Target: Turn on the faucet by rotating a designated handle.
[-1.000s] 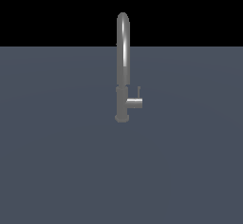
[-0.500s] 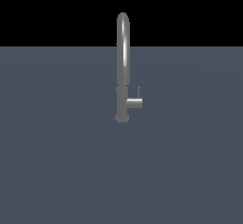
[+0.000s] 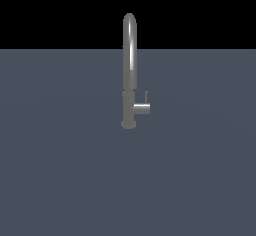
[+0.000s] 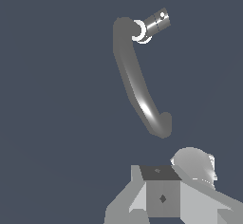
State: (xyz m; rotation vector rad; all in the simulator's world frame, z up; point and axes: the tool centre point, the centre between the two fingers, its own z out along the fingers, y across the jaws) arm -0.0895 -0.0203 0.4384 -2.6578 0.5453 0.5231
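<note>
on the flat grey surface stands the faucet, upright, its arched spout rising from a thicker base. the handle juts from the side of that base toward the exterior view's right, with its thin pin-like lever pointing up just beside the body. no arm shows in the exterior view. in the wrist view the faucet is seen from above, the handle at the base end, well apart from the gripper – only part of its body shows at the frame edge, so i cannot tell whether the jaws are wide or narrow.

judging from this, the approach is not yet done and the handle looks untouched. the main risk is the arched spout – it lies between the gripper and the handle in the wrist view, so a straight descent could strike it. the lever is thin too; a slightly off-line push may slip past it or press the stub without turning it.
</note>
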